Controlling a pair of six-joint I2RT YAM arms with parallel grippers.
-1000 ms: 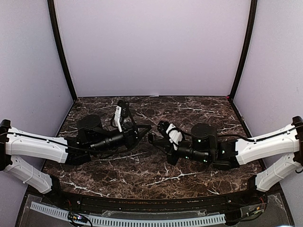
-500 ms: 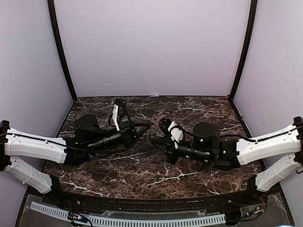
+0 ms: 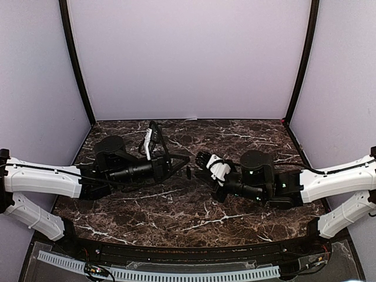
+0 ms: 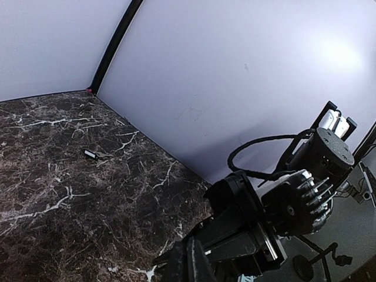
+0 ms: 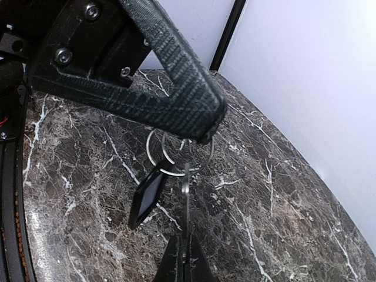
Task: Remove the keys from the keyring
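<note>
1. The left gripper [image 4: 189, 261] is clamped shut on the keyring [image 5: 167, 170], pinching the silver loops at its fingertips and holding them up above the marble table [image 4: 53, 194].
2. A dark key [image 5: 147, 197] is dangling from the ring, tilted and hanging clear of the tabletop.
3. The right gripper [image 5: 185, 258] is facing it, jaws squeezed tight on a thin silvery strip [image 5: 185, 202] hanging straight from the ring. It's showing edge-on, so I can't call whether that's a key.
4. From above, both grippers are meeting tip to tip at mid-table.
5. A loose key [image 4: 90, 154], small and dark with a white glint, is lying flat near the back wall, well apart from both grippers.
</note>
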